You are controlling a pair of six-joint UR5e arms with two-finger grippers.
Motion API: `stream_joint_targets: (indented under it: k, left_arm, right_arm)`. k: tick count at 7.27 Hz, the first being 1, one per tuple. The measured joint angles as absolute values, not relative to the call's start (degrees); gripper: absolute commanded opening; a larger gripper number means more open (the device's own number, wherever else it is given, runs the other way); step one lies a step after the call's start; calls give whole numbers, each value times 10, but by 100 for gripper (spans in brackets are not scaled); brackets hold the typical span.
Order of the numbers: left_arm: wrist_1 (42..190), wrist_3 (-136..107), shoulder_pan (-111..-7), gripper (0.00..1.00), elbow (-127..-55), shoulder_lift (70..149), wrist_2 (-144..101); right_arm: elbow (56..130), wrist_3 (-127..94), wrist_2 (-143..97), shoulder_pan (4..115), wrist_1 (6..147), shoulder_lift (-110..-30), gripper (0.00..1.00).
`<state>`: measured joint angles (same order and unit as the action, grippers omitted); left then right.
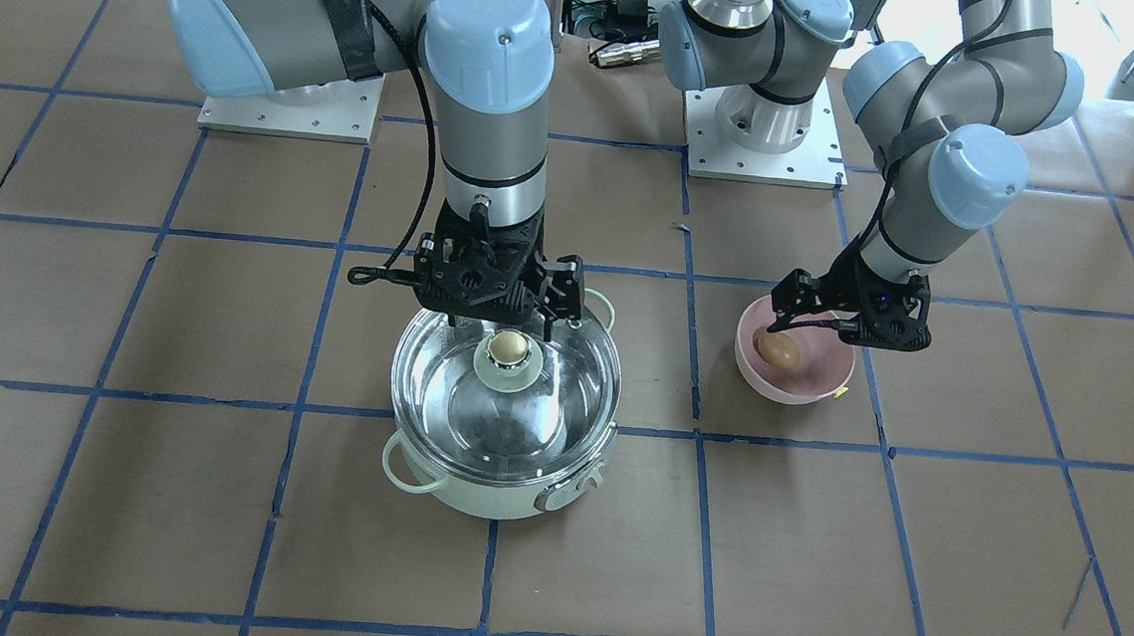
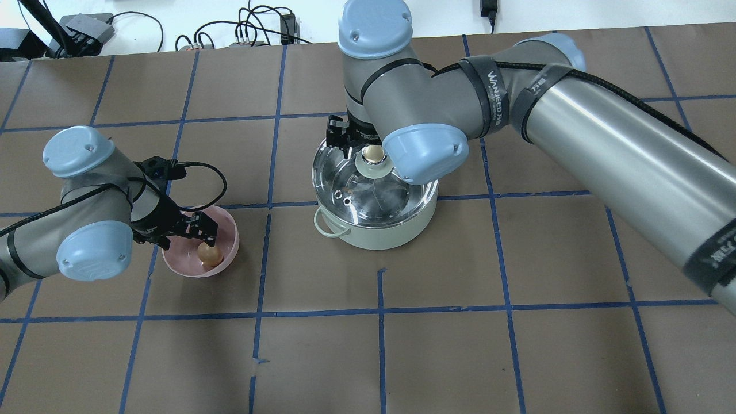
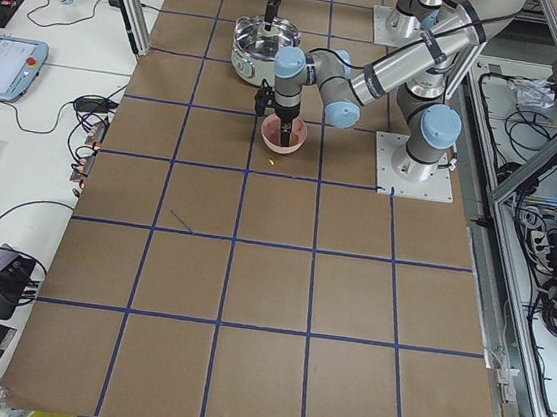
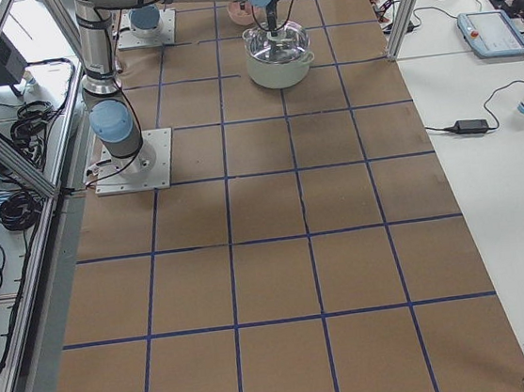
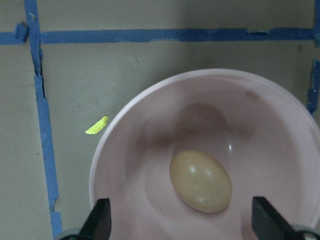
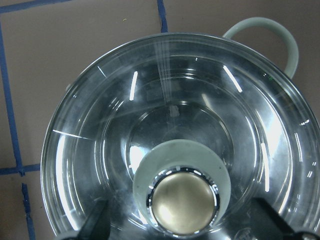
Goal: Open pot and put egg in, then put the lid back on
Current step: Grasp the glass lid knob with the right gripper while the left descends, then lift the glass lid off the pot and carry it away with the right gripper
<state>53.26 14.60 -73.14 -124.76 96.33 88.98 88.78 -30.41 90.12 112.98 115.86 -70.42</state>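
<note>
The mint-white pot (image 1: 495, 498) stands mid-table with the clear glass lid (image 1: 561, 397) seated on it. My right gripper (image 1: 505, 322) hangs open over the lid, its fingers on either side of the beige-gold knob (image 6: 184, 202) without touching it. The tan egg (image 5: 201, 181) lies in a pink bowl (image 5: 150, 125). My left gripper (image 5: 182, 222) is open just above the bowl, its fingertips (image 5: 100, 217) on either side of the egg and apart from it. In the overhead view the egg (image 2: 209, 253) shows beside the left gripper (image 2: 198, 233).
The brown table is marked with a blue tape grid (image 1: 700, 407). A small yellow scrap (image 5: 97, 126) lies beside the bowl. The arm bases (image 1: 765, 132) stand at the robot's edge, with cables beyond the table's far edge (image 2: 241, 34).
</note>
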Motion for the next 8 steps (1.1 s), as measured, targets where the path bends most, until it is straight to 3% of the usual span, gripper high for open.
stream_joint_targets:
  k: [1,2,3,8]
  left_arm:
    - [529,133,-737,99,-1248,969,890]
    - [527,128,-741,99,-1248,972,890]
    - [527,126,-743,99,-1247,973,890]
    - [527,123,-744,98,-1247,979,891]
  right_arm:
    - [888,-304,901,1130,1161,-700,83]
    - [889,-303,902,1130,1162,-697,58]
    - [889,-301,902,1130,1162,-694,43]
    - [883,-292,912,1126,1158,-699,32]
